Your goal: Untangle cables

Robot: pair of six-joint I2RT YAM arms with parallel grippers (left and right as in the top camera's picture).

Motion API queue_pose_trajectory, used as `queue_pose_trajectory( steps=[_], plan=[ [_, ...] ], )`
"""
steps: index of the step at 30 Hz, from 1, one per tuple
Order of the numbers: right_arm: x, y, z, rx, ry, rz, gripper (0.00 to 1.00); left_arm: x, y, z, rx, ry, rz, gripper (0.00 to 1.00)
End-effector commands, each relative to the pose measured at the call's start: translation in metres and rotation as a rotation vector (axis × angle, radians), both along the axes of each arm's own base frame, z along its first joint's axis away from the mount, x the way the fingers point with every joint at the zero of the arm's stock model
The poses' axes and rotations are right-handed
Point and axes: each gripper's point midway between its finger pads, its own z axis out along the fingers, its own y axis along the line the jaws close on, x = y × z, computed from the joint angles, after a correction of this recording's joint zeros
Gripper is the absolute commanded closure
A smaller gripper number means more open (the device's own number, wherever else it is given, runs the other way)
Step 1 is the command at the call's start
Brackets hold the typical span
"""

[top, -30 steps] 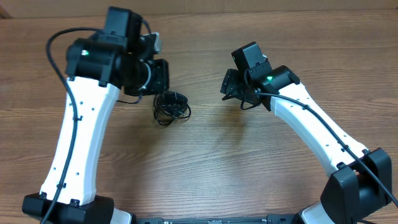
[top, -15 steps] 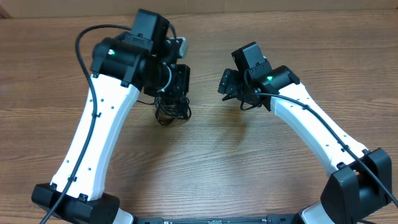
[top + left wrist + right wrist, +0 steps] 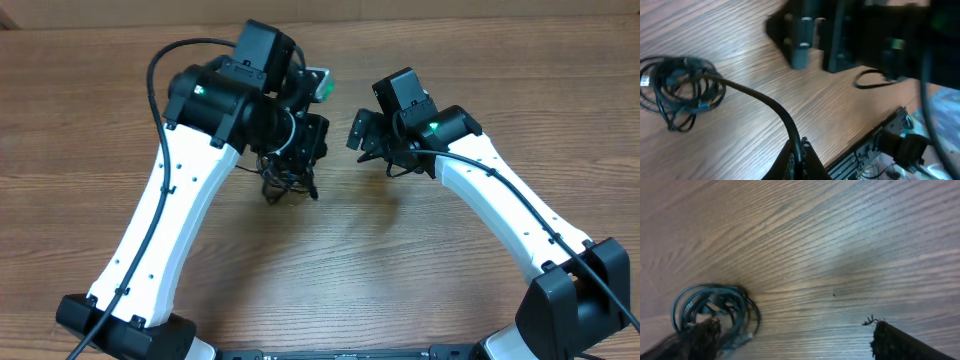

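Looking across the wooden table (image 3: 420, 290), you have the cables (image 3: 682, 92) bundled on it beneath the left arm. Your left gripper (image 3: 799, 152) is pinched shut on one strand, likely to draw it free, while the right gripper (image 3: 363, 135) hovers nearby, jaws wide apart.

I've got the thin black flexible cables (image 3: 285, 182) wound into one small messy coil, lying flat on the wooden surface (image 3: 350, 270). On my left wrist cam one strand (image 3: 760, 102) runs out of the coil, lifted off the wood, straight into the pinched left end effector (image 3: 799, 151).
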Motion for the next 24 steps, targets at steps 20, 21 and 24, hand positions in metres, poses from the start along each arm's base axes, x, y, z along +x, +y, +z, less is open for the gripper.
queue_pose_trajectory(
  steps=[20,21,24],
  plan=[
    [-0.001,-0.006,-0.004,-0.016,0.012,-0.012,0.01,0.013,0.027,0.089,0.018,-0.199,0.247,0.96],
    [-0.001,-0.006,-0.005,-0.018,0.012,-0.013,0.01,0.014,0.030,0.087,0.033,-0.194,0.270,0.96],
    [-0.001,-0.006,-0.005,-0.019,0.013,-0.013,0.01,0.014,0.031,0.084,0.042,-0.186,0.273,0.96]
  ],
)
